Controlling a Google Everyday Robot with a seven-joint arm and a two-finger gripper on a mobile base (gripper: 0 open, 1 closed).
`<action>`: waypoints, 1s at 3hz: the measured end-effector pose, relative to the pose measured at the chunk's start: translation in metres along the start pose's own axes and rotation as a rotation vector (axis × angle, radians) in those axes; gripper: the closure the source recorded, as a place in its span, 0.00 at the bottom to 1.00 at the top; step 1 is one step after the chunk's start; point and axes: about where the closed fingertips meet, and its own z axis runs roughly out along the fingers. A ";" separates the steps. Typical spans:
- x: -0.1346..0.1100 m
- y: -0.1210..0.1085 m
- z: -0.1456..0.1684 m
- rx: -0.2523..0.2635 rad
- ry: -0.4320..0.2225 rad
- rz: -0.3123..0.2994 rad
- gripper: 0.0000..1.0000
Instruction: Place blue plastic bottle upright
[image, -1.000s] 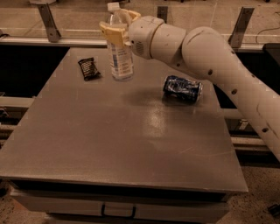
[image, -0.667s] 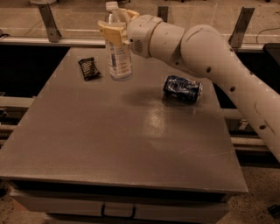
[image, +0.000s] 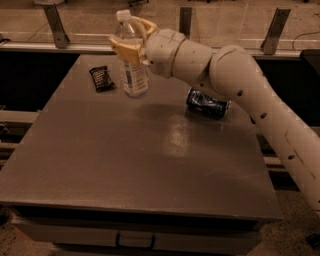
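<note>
Blue plastic bottle (image: 134, 70) has dropped slightly; upright, base apparently on counter (image: 150, 165) below your hand (image: 131, 37), which still clasps its shoulder. Release looks next.

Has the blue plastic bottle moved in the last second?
Yes. The blue plastic bottle sank slightly against the snack packet, the gripper around its upper half.
</note>
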 end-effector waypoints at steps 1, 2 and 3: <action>0.001 0.020 -0.011 -0.044 -0.033 -0.109 1.00; 0.007 0.040 -0.023 -0.099 -0.026 -0.177 1.00; 0.016 0.057 -0.038 -0.150 -0.004 -0.200 1.00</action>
